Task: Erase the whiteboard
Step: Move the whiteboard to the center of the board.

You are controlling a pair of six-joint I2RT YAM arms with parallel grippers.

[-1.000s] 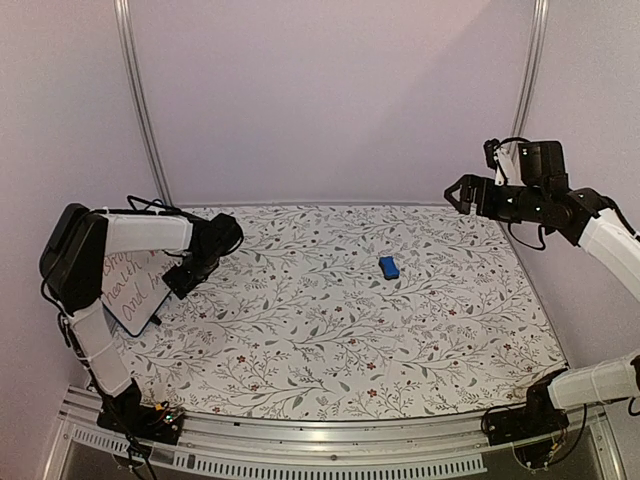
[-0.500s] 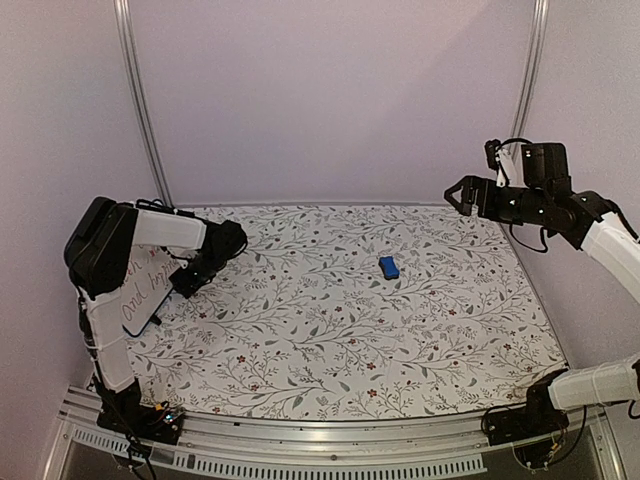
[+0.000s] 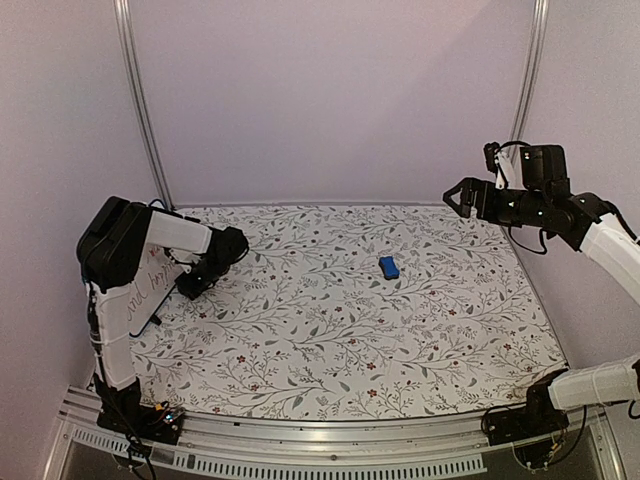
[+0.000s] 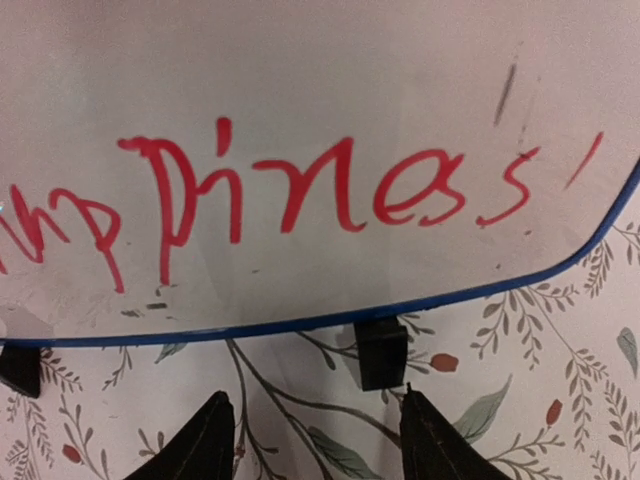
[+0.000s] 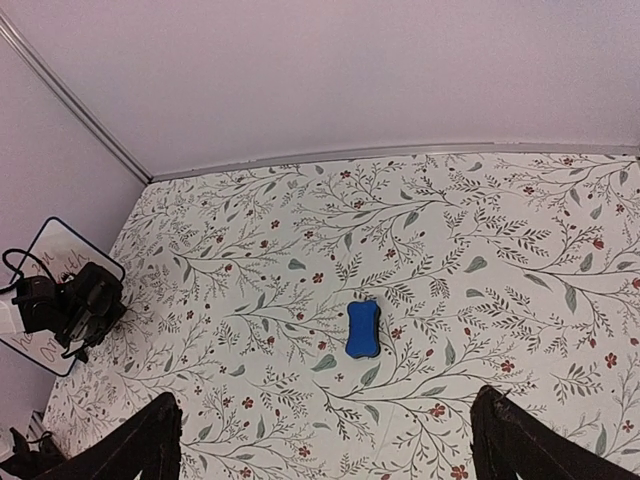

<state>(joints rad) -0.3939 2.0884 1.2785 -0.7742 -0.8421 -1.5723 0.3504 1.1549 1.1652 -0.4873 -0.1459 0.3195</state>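
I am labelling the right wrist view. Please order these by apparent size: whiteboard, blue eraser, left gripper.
Largest to smallest:
1. whiteboard, partly hidden
2. left gripper
3. blue eraser
The first two look close.

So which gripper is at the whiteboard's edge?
The left gripper, low at the blue edge of the whiteboard; the right gripper hangs wide open, far across the table.

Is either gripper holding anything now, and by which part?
Nothing is held. The left gripper stands open just short of the blue edge of the whiteboard, nothing between its fingers. The right gripper hangs open above the table, away from the eraser.
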